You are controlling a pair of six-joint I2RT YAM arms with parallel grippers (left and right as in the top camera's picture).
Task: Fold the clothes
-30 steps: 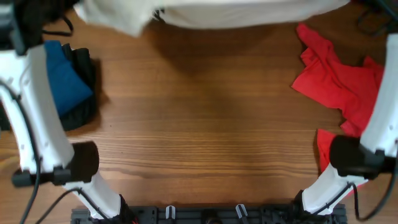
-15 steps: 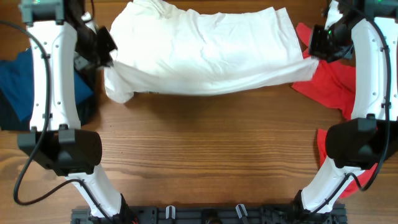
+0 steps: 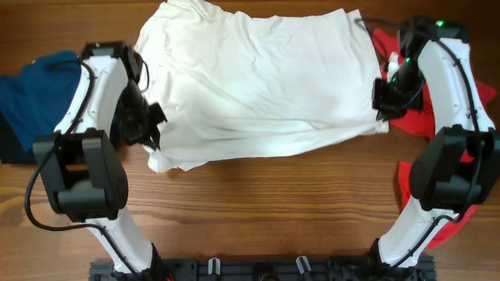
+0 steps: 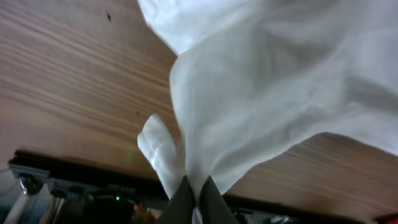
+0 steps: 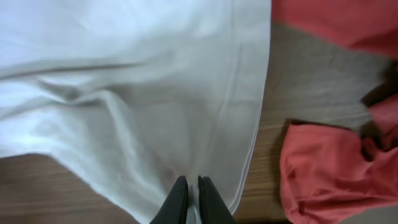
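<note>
Spanning the far part of the wooden table (image 3: 258, 211), the white T-shirt (image 3: 250, 86) is held stretched out, a red garment (image 3: 437, 117) just right of it and a blue garment (image 3: 35, 94) to its left. The left gripper (image 3: 152, 134) pinches the shirt's near-left corner and the right gripper (image 3: 383, 105) its near-right edge, jaws pressed together on cloth. Lowering both evenly while keeping tension should lay it flat without wrinkles.

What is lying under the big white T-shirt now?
Under the white T-shirt only the wooden table shows, below its lifted left corner. Whether the red garment reaches beneath its right edge is covered.
</note>
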